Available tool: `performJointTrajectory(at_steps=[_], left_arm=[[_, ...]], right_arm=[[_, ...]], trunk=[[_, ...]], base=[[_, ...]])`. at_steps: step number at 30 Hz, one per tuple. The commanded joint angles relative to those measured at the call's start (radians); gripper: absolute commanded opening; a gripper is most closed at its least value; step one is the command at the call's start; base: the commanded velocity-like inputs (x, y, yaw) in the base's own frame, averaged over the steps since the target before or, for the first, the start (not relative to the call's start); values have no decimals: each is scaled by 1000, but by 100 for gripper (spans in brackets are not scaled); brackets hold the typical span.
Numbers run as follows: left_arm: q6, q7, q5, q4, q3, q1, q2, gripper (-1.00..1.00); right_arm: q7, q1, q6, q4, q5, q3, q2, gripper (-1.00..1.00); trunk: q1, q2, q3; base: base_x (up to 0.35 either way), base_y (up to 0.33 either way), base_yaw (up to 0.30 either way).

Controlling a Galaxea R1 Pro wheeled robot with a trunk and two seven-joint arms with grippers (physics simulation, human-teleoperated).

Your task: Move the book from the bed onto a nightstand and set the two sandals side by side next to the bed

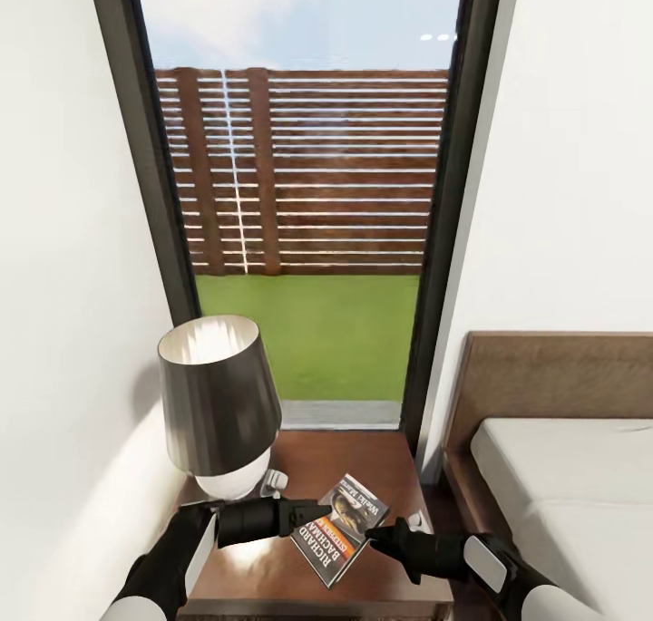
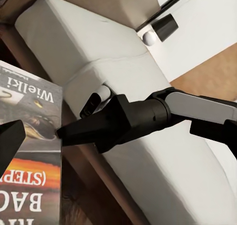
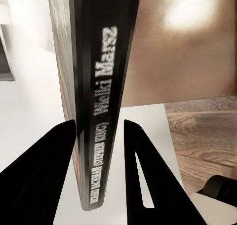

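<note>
The book (image 1: 341, 528), with a dark cover and an orange band, is tilted just over the front of the dark brown nightstand (image 1: 363, 458). My right gripper (image 1: 370, 536) comes in from the bed side and is shut on the book's edge. In the right wrist view the spine (image 3: 98, 136) stands between both fingers. My left gripper (image 1: 317, 513) is open, its tip at the book's left edge, and one finger (image 2: 10, 141) hangs over the cover (image 2: 34, 136). The bed (image 1: 562, 476) lies to the right. The sandals are out of view.
A lamp (image 1: 220, 403) with a dark shade and white base fills the nightstand's left half, close to my left arm. A tall black-framed window (image 1: 308, 240) stands behind, with white walls on both sides. Beyond the mattress (image 2: 187, 185), a second lamp (image 2: 160, 28) stands at the bed's far side.
</note>
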Motion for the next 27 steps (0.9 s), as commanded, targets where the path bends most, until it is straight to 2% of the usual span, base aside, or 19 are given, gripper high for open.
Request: performJointTrajectory(at_steps=[1,17,27], left_arm=[[10,-5,-3,0,4,-1,-1,100],[10,-7,-2,0,4,-1,-1,100],[10,-8,-2,0,5,-1,0,100]], right_arm=[[2,-1,4,-1,-5,3,-1,-100],[4,-1,4,-1,-5,3,-1,-100],[3,-1,4,-1,-5,3,-1,-100]], trunk=[[4,-8,-4],[65,-120,-54],[65,-120,-54]], base=[[0,0,0],[0,0,0],[7,0,0]])
